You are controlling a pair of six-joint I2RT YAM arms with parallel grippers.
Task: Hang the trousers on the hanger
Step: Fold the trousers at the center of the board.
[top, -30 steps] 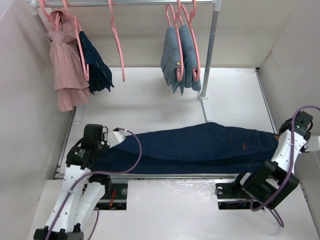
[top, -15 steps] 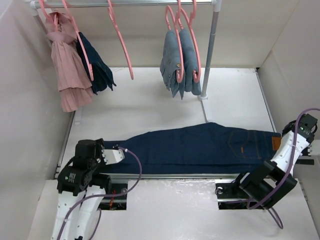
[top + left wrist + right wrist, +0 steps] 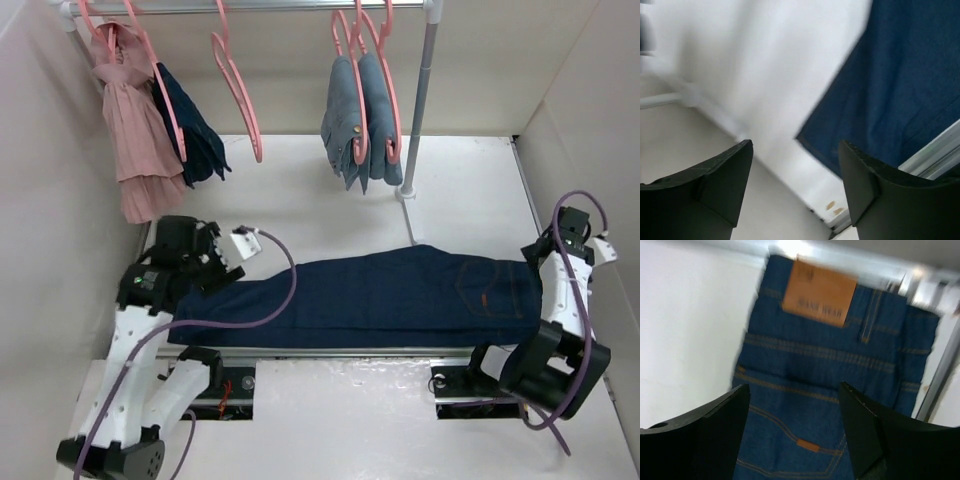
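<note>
Trousers (image 3: 400,295): dark navy denim jeans w/ orange-tan stitching, lying flat & lengthwise on the white surface (image 3: 300,205), just on the near side of the foot of the rack post (image 3: 418,100). Waistband end lies right of the post, back side up, w/ tan leather patch (image 3: 819,292) & back pocket showing; legs run well left of the post. Hanger (image 3: 236,85): thin pink plastic, empty, hangs by its hook from the rail (image 3: 280,6), left of the post, well apart from the jeans
</note>
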